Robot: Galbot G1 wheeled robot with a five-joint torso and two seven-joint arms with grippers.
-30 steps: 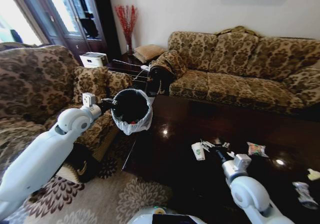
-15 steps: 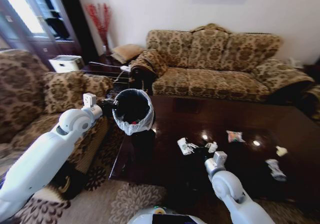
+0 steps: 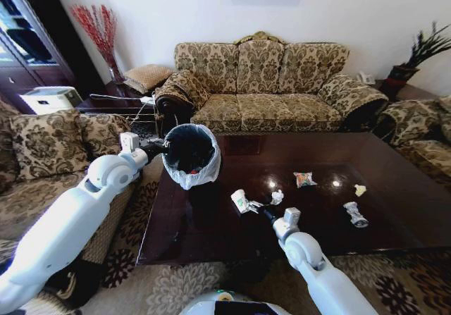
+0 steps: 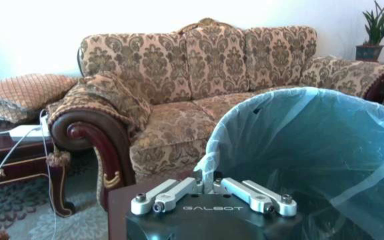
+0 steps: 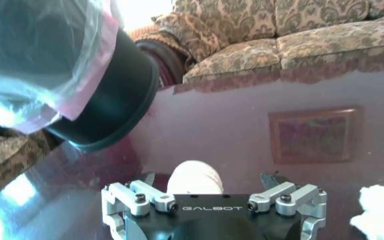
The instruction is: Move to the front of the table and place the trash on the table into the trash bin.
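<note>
Presently left gripper [image 4: 209, 189] is pinching the trash bin [image 3: 190, 154] by its bag-lined rim above the table [image 3: 394, 174] corner, while right gripper [image 5: 209, 187], fingers spread wide, is flanking a white cup [image 3: 239, 201] among scattered trash.

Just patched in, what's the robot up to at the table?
The left gripper is clamped on the rim of the trash bin, holding it up at the corner of the table. The right gripper, open, is at the white cup. A wrapper and other scraps lie on the table.
</note>
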